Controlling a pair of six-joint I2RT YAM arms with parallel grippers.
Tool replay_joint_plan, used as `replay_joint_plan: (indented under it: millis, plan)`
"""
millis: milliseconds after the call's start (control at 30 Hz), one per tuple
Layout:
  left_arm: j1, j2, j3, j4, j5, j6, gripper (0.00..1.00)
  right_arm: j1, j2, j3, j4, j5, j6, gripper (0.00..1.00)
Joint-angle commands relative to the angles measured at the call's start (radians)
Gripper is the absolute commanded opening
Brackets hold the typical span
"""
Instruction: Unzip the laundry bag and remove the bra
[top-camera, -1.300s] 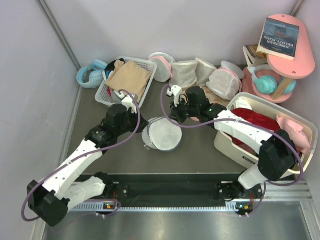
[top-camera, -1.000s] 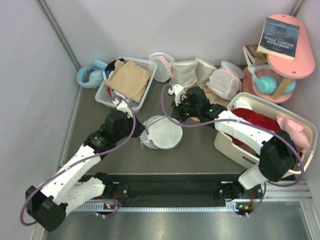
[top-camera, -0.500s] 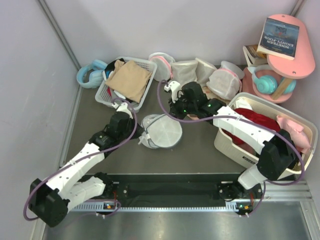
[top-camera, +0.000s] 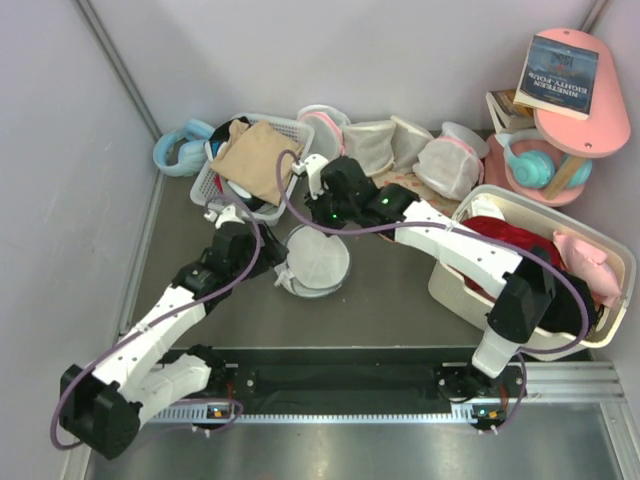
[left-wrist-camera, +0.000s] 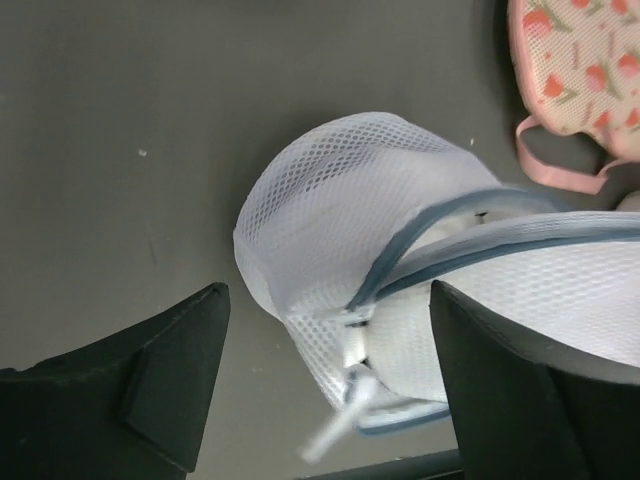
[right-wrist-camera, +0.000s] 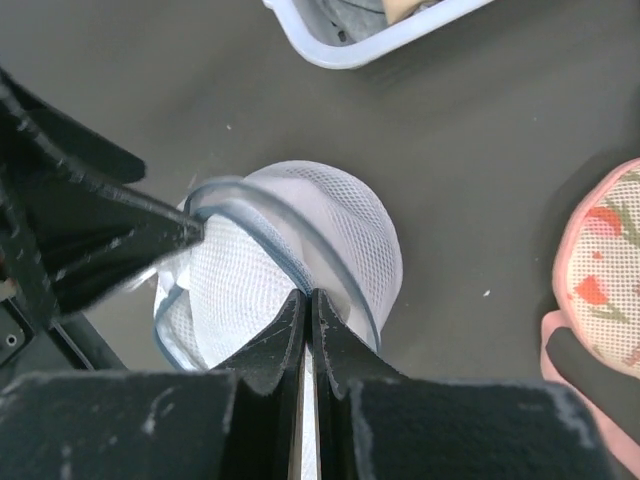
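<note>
The laundry bag lies on the dark grey table between the two arms, just in front of the white slatted basket that holds a tan folded cloth; its white mesh dome is tipped to one side, and the grey-blue zipper rim stands away from the mesh in a loose loop.

The right gripper reaches down onto the top of the bag; its fingers are pressed together at the rim with only a pale sliver between them, pinching the bag there; whether that sliver is the zipper pull cannot be told.

The left gripper comes in low from the bag's left side with its jaws spread wide and nothing clamped; the bag sits in the gap between the two black fingers, and in the right wrist view one fingertip touches the rim; a blurred white tab hangs at the rim's near end.

What lies inside the mesh cannot be made out.

A pink strawberry-print fabric piece lies near the bag, apart from it; several pink-trimmed mesh bags are bunched along the back of the table.
</note>
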Motion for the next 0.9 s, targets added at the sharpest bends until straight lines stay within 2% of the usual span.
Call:
replay_joint_plan:
  millis: [0,267,400,533,667,867]
  plan:
    - [0.005,-0.12,0.022,-0.11,-0.065,-0.069,0.87,0.077,0.051,0.123,-0.064,0.149,0.07,0.0]
    - [0.005,-0.307,0.049,-0.248,-0.105,-0.078,0.87,0.135,0.126,0.227,-0.104,0.206,0.155,0.0]
    - [0.005,-0.311,0.089,-0.35,-0.14,-0.083,0.87,0.161,0.143,0.266,-0.121,0.191,0.196,0.01]
    - [0.006,-0.304,0.122,-0.393,-0.179,-0.1,0.88,0.184,0.152,0.283,-0.129,0.168,0.23,0.08]
    - [0.006,-0.315,0.134,-0.376,-0.188,-0.1,0.89,0.21,0.169,0.3,-0.158,0.165,0.241,0.11]
    - [0.005,-0.329,0.135,-0.391,-0.2,-0.108,0.9,0.235,0.182,0.326,-0.152,0.071,0.279,0.16]
